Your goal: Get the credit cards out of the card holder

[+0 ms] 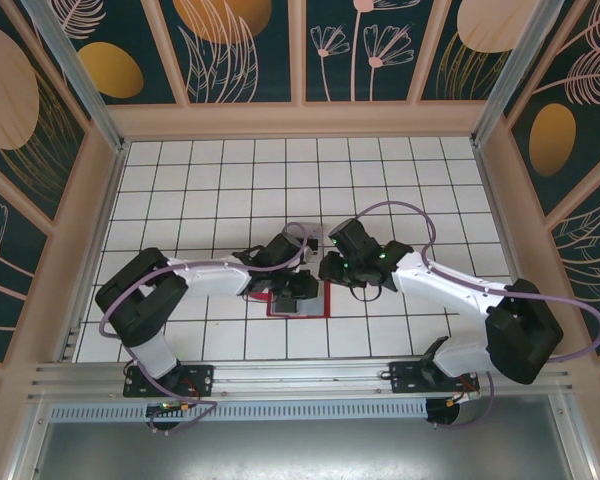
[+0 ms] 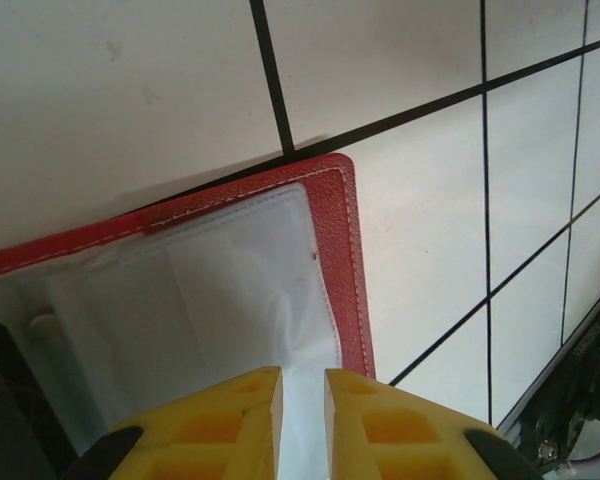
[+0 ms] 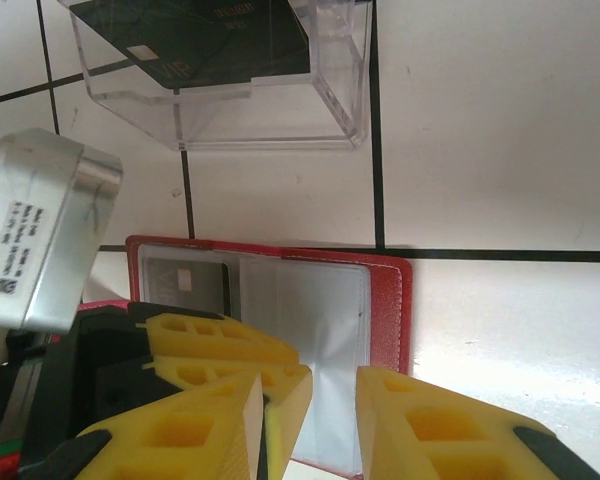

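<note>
Two grippers crowd open card holder (image 3: 390,310), flat on tile near clear box (image 3: 270,125). Left gripper (image 2: 302,425) nearly closed over pocket film; grip unclear. Right gripper (image 3: 310,430) part-open, empty. Grey credit card (image 3: 185,285) in pocket. Risk: pinching film with card lifts whole holder; fingers collide.

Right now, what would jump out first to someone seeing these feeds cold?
The red card holder, open flat on the white tiled table, with the left gripper and right gripper crowding over it. Then the clear plastic box just beyond it holding a dark card, and a grey card tucked in one of the holder's sleeves.
</note>
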{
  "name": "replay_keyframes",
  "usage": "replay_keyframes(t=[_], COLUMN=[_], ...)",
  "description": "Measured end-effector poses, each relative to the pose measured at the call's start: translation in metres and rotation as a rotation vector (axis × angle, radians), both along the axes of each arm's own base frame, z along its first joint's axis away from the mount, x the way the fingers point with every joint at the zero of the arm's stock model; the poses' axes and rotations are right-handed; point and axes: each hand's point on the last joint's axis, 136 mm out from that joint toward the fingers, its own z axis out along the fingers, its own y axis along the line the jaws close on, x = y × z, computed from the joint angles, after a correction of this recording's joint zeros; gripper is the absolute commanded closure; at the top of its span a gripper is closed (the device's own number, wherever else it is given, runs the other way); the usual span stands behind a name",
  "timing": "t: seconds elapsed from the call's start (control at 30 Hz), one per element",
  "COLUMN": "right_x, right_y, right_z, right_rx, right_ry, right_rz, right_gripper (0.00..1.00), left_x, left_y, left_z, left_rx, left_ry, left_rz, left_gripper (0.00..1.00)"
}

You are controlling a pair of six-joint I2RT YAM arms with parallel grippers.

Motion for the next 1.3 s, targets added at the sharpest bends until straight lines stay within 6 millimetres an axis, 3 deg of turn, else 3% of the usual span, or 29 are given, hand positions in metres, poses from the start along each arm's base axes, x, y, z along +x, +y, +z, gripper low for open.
replay_keyframes(t=[0.17, 0.63, 0.8, 1.07, 1.3], right_x=[-0.001, -0.001, -0.002, -0.005, -0.008], right_y=[-0.002, -0.003, 0.000, 0.017, 0.047], right_z=[-0.002, -0.005, -0.003, 0.002, -0.003], right_rx=[-0.003, -0.005, 0.004, 0.076, 0.165], right_ry=[0.004, 0.014, 0.017, 0.038, 0.067], right_rz=[-0.002, -0.001, 0.007, 0.051, 0.124], right_gripper=[0.69, 0.69, 0.69, 0.70, 0.70], left_x=[-0.001, 0.007, 0.013, 0.029, 0.037], left_y=[0.002, 0.014, 0.020, 0.020, 0.061], left_z=[-0.014, -0.011, -0.003, 0.036, 0.045], left_rx=[0.025, 0.079, 0.107, 0.077, 0.095], left_ry=[0.028, -0.028, -0.060, -0.156, -0.184], left_rz=[0.008, 0.064, 0.089, 0.121, 0.205], left_gripper=[0.80, 0.79, 0.76, 0.76, 0.76])
